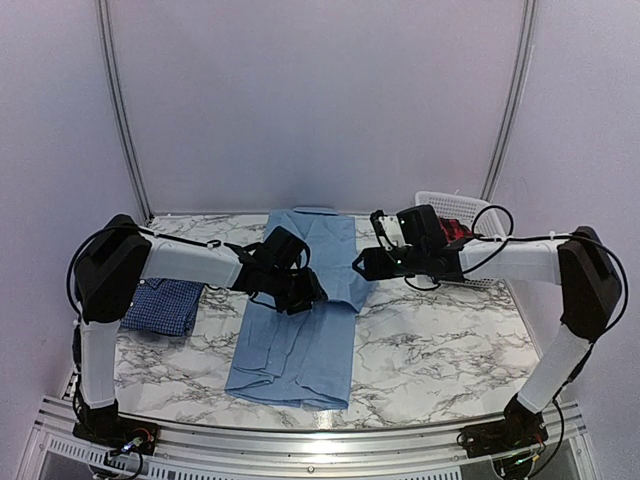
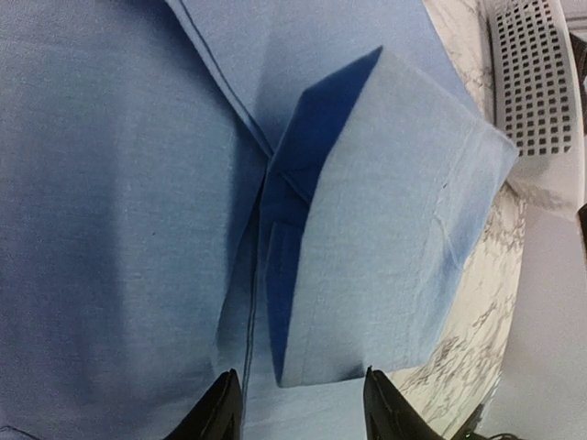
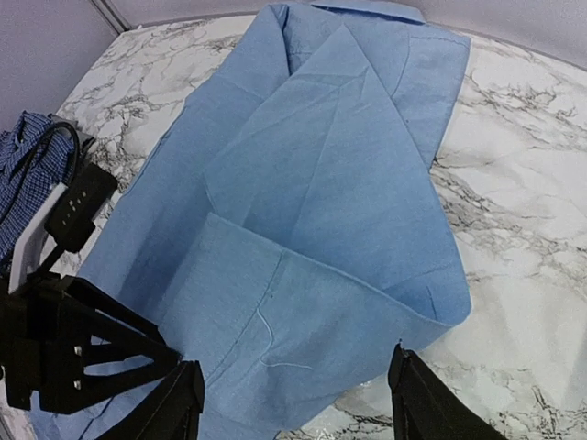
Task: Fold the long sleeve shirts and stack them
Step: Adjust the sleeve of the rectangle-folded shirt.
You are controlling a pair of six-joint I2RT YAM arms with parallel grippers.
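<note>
Left gripper (image 2: pixel 303 394) is closing, low over the light blue shirt (image 1: pixel 295 350); right gripper hangs open, empty, over it. The checked shirt (image 1: pixel 162 305) lies under the left arm (image 1: pixel 185 262); a white basket (image 1: pixel 445 203) sits behind the right.

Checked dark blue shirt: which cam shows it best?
Top external. The checked dark blue shirt lies at far left, most of it in view, its left part hidden behind the left arm. Right wrist catches only a strip at its left edge. Left wrist shows none of it.
</note>
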